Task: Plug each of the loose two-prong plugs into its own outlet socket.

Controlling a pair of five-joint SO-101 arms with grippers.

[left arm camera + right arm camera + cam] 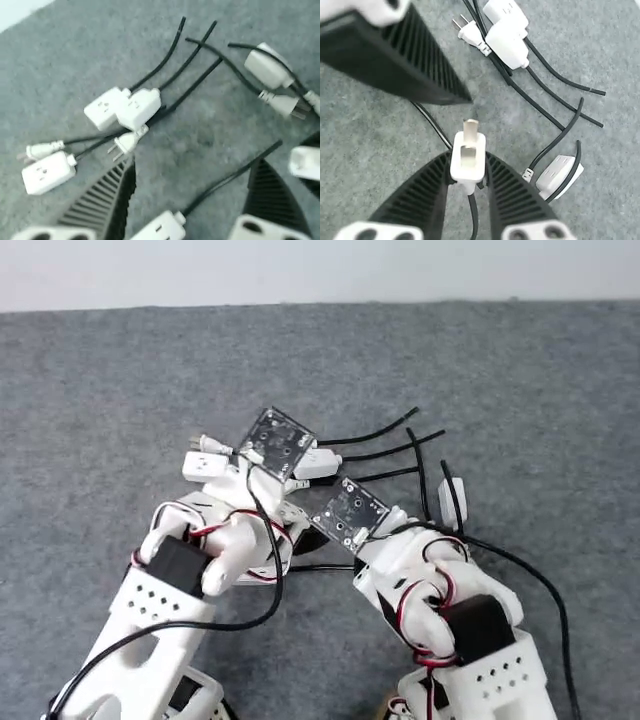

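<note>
1. While the left arm [160, 610] and the right arm [480, 640] lean in side by side over the grey carpet [100, 390], their wrists sit close together above a scatter of white sockets and black cords.
2. The left gripper [196, 165] has its jaws wide apart and grips nothing. An outlet socket [159, 230] lies on the carpet between its two fingers, closer to one of them. Its cord [225, 182] runs out away from the wrist, so the socket's long axis lies roughly along the fingers.
3. The right gripper [468, 157] has its jaws clamped on a two-prong plug [467, 162]. The plug's long axis runs straight out along the fingers, with the prongs leading away from the wrist and the cord trailing back between the jaws.
4. Just ahead of those prongs, near but apart from them, stands one ribbed black finger [405, 60] of the left gripper. The plug therefore points toward the left gripper's side, where the outlet socket lies. This seems the likeliest pairing. The left arm is nearer to steady the socket, and the right arm would have to line the prongs up with its slotted end.
5. Farther off, paired sockets [122, 107] lie touching, with a loose plug [125, 142] just beside them.
</note>
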